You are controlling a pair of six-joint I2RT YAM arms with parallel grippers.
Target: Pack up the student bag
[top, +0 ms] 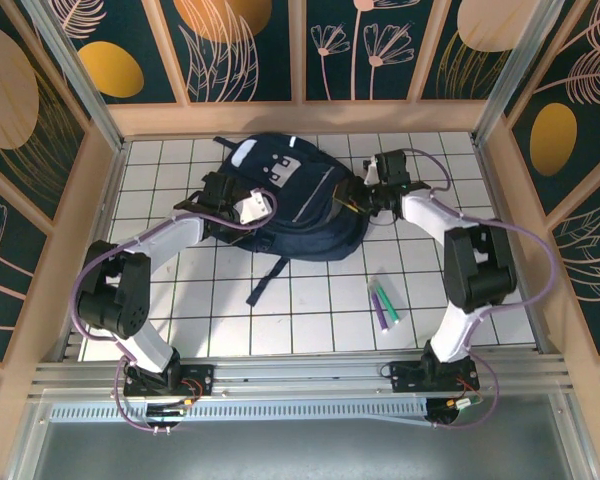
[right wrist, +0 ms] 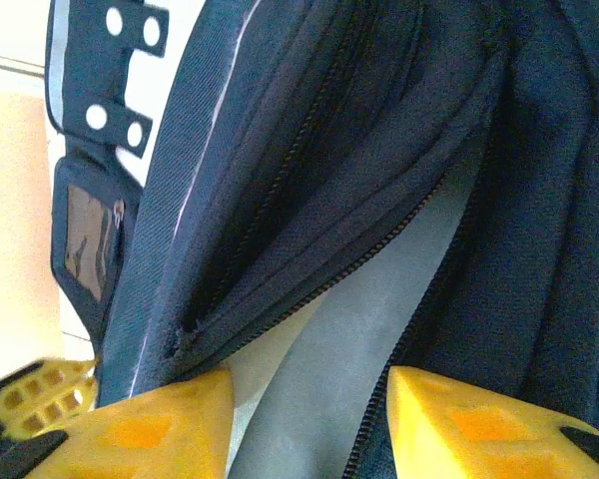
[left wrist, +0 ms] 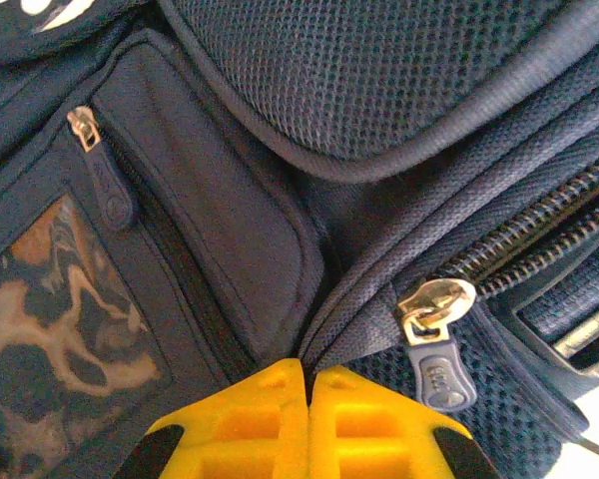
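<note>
Opening step, I'd say: the student bag (top: 290, 200) lies flat on the tabletop (top: 310, 320), left gripper (left wrist: 307, 377) jaws pinched shut on its fabric beside a zip pull (left wrist: 434, 304), right gripper (right wrist: 309, 389) jaws apart at its unzipped mouth, which next needs spreading wider.

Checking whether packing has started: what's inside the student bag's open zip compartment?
Through the open zip of the student bag, the right wrist view shows pale grey lining and nothing else in the gap. Deeper inside is covered by navy fabric. The pens lie outside on the table.
</note>
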